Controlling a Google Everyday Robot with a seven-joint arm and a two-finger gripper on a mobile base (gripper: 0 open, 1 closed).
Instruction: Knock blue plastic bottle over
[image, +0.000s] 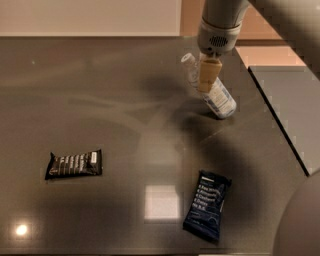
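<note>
Blue plastic bottle (220, 100): one unit, tilted on the tabletop (100, 95), tool (208, 79) against its upper half. I cannot tell the tool's state. I count two wrapped bars: one black bar (74, 164), one dark blue bar (206, 205).

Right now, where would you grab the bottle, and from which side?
The labelled mid-body, probably from above, closing across its long axis. The bottle leans, cap up-left, base down-right on the table, so the round label band is its most even section. The gripper is in front of its upper part, just below the cap.
</note>
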